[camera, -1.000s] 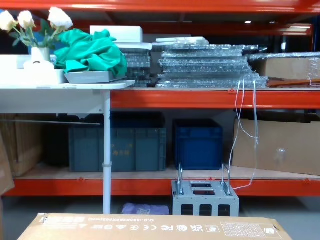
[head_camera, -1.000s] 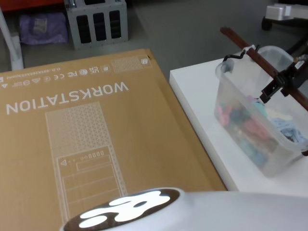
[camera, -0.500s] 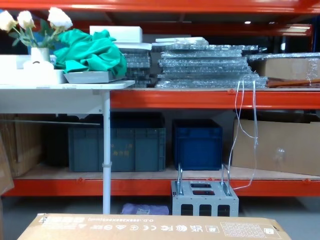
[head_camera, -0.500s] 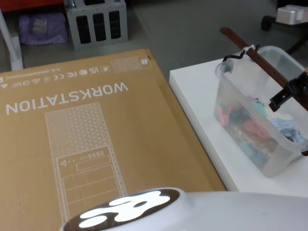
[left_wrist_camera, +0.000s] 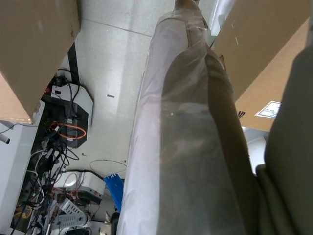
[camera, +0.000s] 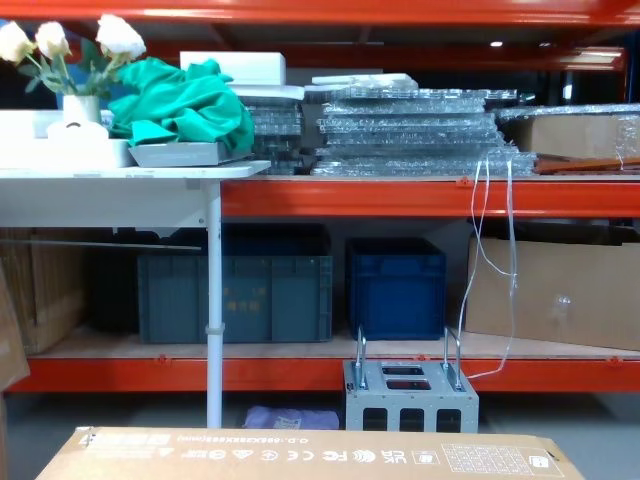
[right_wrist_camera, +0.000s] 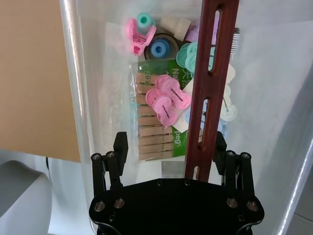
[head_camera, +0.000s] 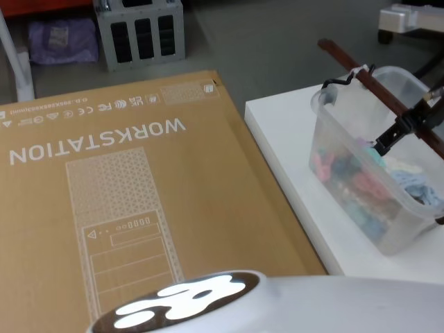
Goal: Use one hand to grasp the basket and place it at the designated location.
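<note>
Your right gripper (head_camera: 393, 134) has swung back over the basket (head_camera: 368, 173), at three o'clock on the white worktop (head_camera: 291, 139). Its slim black fingers (right_wrist_camera: 121, 147) stand spread astride the slotted red-brown wooden handle (right_wrist_camera: 208, 88), gripping nothing; the clear plastic tub holds pastel clips.

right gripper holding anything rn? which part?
Nothing held yet. The right gripper is open, its fingers straddling the basket's wooden bar handle near mid-length, not closed on it.
</note>
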